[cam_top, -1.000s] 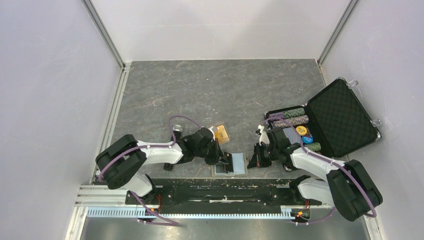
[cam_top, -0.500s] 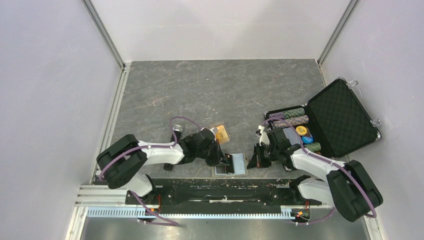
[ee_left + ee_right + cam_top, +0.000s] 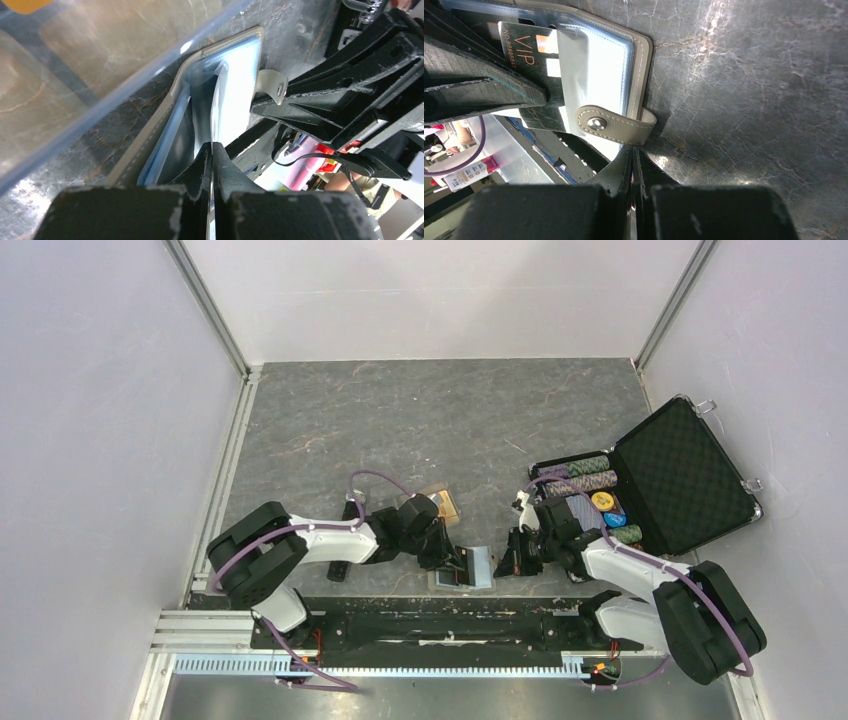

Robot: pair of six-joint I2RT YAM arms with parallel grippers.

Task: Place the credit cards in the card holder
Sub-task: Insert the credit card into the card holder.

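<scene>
1. 1 of 3 cards is under way. From above, the grey-tan folding card holder (image 3: 481, 562), pale blue inside, lies open between the left gripper (image 3: 458, 568) and the right gripper (image 3: 504, 565). The orange-gold flat cards (image 3: 441, 506) lie near, outside it.
2. Left wrist: the jaws are clamped shut at the holder's clear sleeve, with the held thing edge-on.
3. Right wrist: closed fingers pinch the snap tab (image 3: 616, 125). The left gripper's black VIP card (image 3: 526, 60) sits partly sleeved.

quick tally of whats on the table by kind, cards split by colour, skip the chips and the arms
black credit card: 1
orange-gold credit cards: 2, overlapping
card holder: 1
chip case: 1
black flashlight-like object: 1
total: 6
</scene>
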